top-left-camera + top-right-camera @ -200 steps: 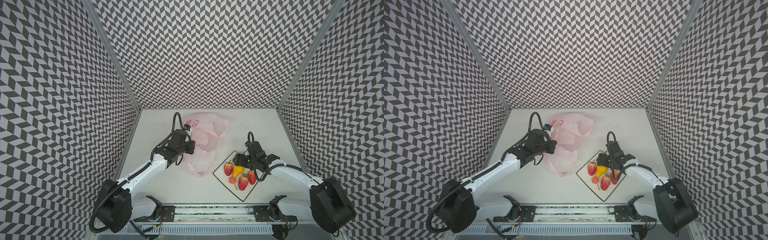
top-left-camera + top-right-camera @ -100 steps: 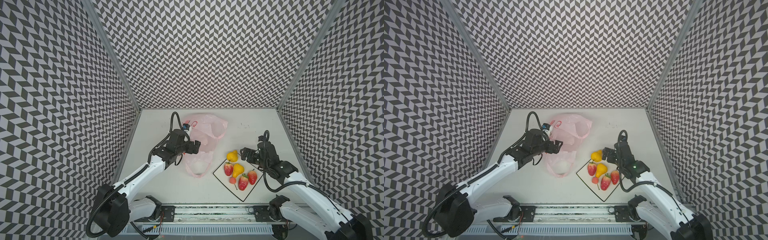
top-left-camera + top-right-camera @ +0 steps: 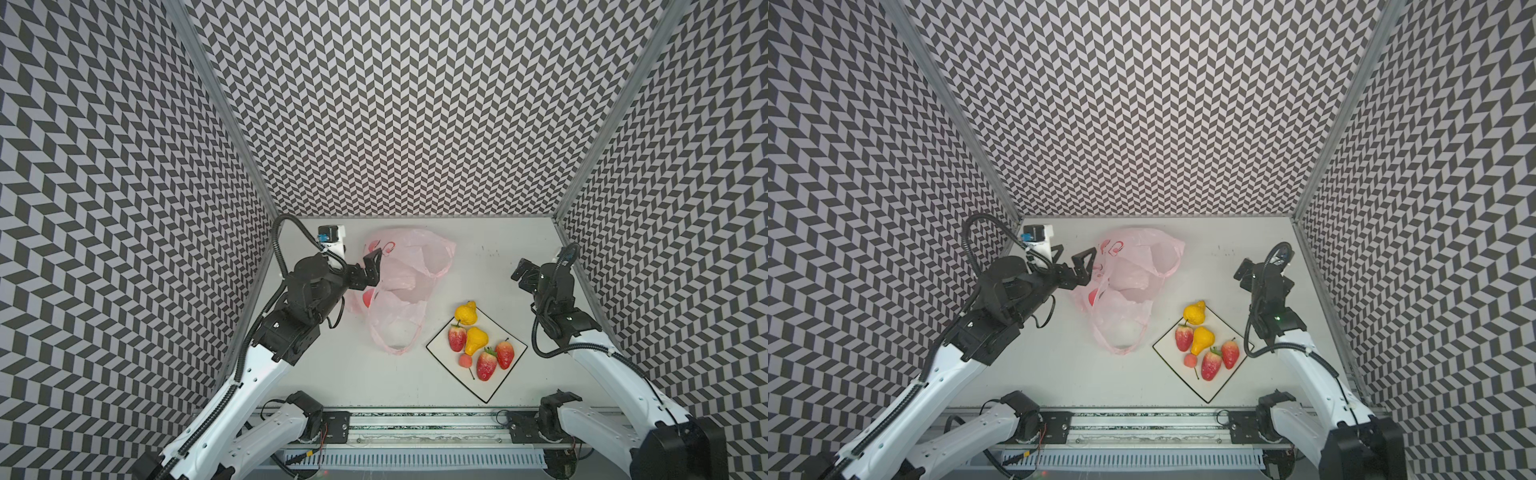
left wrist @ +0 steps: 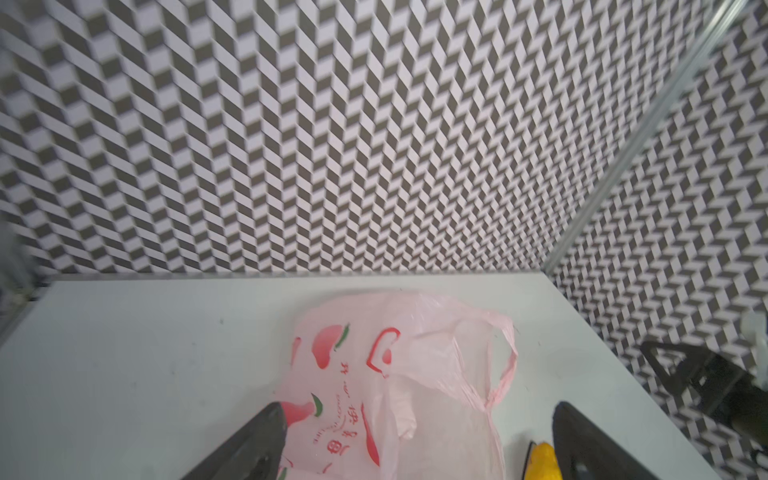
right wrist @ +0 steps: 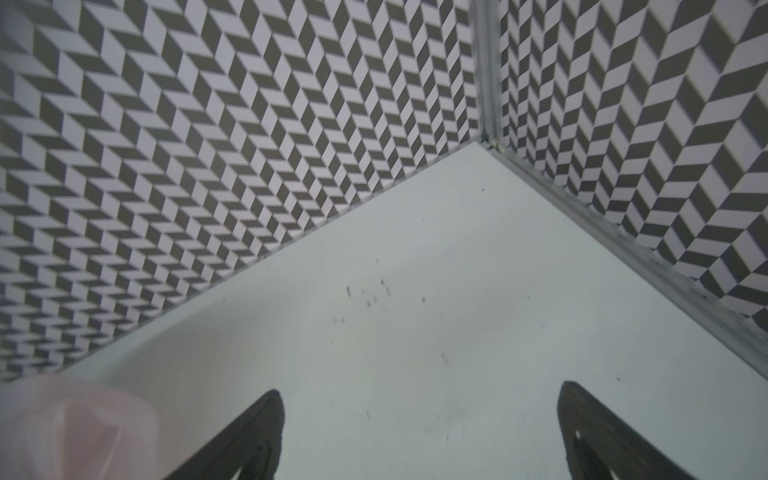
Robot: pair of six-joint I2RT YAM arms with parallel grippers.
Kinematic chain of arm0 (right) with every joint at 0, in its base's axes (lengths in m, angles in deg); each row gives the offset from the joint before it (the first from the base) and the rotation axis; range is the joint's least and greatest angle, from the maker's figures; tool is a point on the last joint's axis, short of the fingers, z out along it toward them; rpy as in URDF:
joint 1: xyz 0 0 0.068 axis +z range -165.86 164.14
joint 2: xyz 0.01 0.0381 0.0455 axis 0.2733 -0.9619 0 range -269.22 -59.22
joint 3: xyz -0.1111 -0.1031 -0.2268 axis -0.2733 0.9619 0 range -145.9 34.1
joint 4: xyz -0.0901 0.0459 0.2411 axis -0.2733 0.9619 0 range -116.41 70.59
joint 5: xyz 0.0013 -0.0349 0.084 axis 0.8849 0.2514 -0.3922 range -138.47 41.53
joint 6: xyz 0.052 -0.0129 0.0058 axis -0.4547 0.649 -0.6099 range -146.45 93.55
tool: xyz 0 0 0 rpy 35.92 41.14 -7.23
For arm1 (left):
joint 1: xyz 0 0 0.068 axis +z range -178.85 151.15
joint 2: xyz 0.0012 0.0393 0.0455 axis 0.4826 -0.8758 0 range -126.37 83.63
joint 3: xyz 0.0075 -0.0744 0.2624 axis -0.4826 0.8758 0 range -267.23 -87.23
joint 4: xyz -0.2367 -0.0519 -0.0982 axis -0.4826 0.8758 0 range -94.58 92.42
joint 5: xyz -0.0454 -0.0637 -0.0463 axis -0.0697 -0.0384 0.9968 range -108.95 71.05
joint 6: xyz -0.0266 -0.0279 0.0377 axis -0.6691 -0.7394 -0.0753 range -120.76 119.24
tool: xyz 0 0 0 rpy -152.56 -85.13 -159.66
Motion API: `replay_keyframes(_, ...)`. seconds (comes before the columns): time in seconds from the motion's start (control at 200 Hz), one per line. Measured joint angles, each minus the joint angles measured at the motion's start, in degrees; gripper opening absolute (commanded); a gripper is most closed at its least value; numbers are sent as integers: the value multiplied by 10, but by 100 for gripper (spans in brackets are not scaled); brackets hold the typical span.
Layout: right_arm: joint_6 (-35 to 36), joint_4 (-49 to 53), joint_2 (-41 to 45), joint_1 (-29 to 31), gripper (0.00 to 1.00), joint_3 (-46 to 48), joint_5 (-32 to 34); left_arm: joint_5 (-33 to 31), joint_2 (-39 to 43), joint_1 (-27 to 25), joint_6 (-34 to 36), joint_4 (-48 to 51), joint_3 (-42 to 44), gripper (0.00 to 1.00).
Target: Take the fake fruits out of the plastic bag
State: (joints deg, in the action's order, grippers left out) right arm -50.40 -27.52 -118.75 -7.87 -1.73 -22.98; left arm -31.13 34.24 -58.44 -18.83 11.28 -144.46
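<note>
Left wrist view: bag [image 4: 415,374] looks thin, limp, likely slippery; I'd pinch a handle loop [image 4: 505,365]. Left claw [image 4: 417,407] by bag, right claw [image 5: 422,388]: both wide, empty.

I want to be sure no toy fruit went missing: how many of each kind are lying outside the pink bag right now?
Red strawberries: 3
Yellow pear-shaped fruits: 2
Pink-red cherry: 1
Total: 6, all outside the plastic bag
</note>
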Motion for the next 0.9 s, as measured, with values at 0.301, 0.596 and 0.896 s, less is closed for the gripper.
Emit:
replay_keyframes(0.301, 126, -315, -167, -36, 99, 142, 26, -178, 10, 147, -5, -121, 165, 100)
replay_keyframes(0.596, 189, -626, -287, -41, 99, 224, -76, -115, -109, 270, 65, -447, 433, 100)
replay_keyframes(0.896, 200, -684, -295, -44, 100, 242, -110, -40, -312, 271, 126, -782, 478, 100)
